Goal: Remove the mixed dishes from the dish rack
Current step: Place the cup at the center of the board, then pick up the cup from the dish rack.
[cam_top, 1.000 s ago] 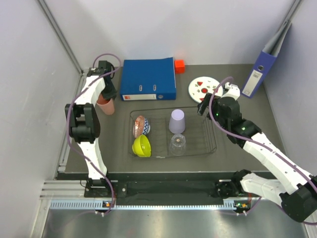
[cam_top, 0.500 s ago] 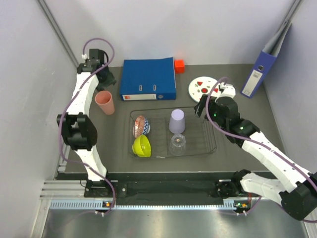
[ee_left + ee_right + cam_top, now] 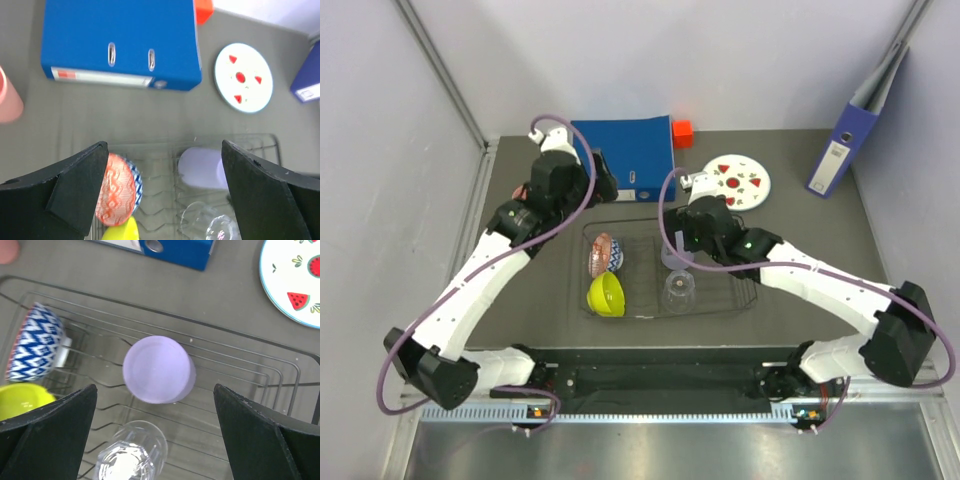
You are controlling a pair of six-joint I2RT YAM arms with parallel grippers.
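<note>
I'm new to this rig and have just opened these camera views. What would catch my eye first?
The lilac cup stands upside down in the middle of the wire dish rack, and the right pincer is open and frames it from above. Behind the rack a big blue binder lies flat. To its right in the top view, a white plate with watermelon slices sits on the table.

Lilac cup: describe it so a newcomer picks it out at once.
Start at the wire dish rack in front of the flat blue binder. The lilac cup stands upside down in it, just behind the clear tumbler. It is the rack's only opaque purple item.
</note>
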